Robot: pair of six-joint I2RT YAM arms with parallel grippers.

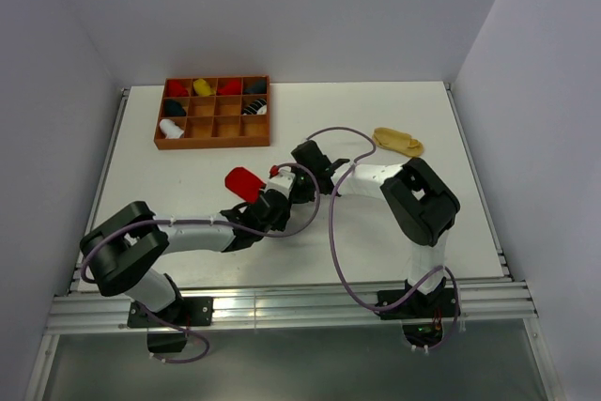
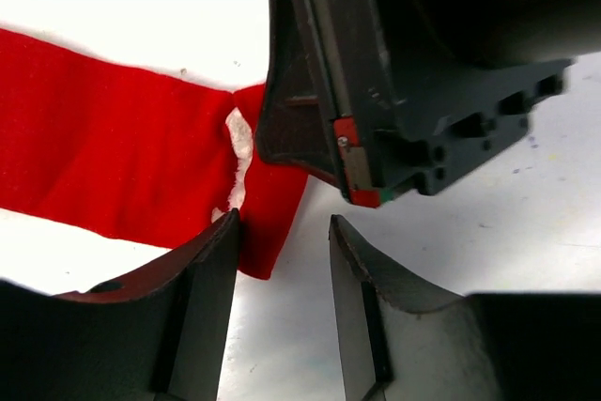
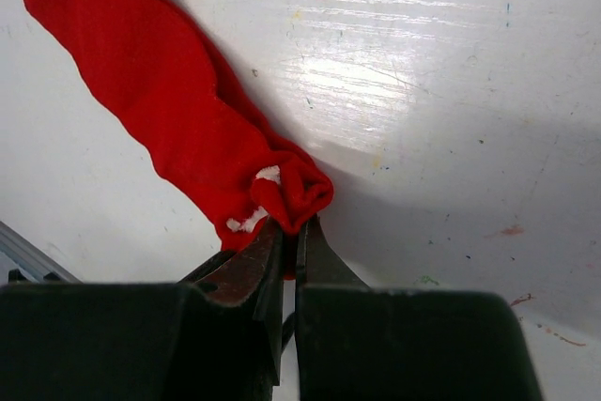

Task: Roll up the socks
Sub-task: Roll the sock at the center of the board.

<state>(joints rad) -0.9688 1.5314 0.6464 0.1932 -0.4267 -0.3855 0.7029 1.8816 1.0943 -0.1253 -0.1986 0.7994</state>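
A red sock (image 1: 242,181) lies stretched on the white table, with white pattern showing at its folded end (image 3: 282,185). My right gripper (image 3: 294,224) is shut on that bunched end and reaches in from the right (image 1: 285,175). My left gripper (image 2: 284,223) stands open just beside it. Its left finger (image 2: 211,269) touches the edge of the sock's fold (image 2: 272,204), and bare table shows between the fingers. The right gripper's body (image 2: 404,91) hangs directly ahead of the left one. A tan-yellow sock (image 1: 398,142) lies flat at the right rear, apart from both grippers.
A brown wooden compartment tray (image 1: 213,141) sits at the back left and holds several rolled socks in red, yellow, dark and striped white. Both arms meet near the table's middle (image 1: 282,190). Purple cables (image 1: 331,232) loop over the right arm.
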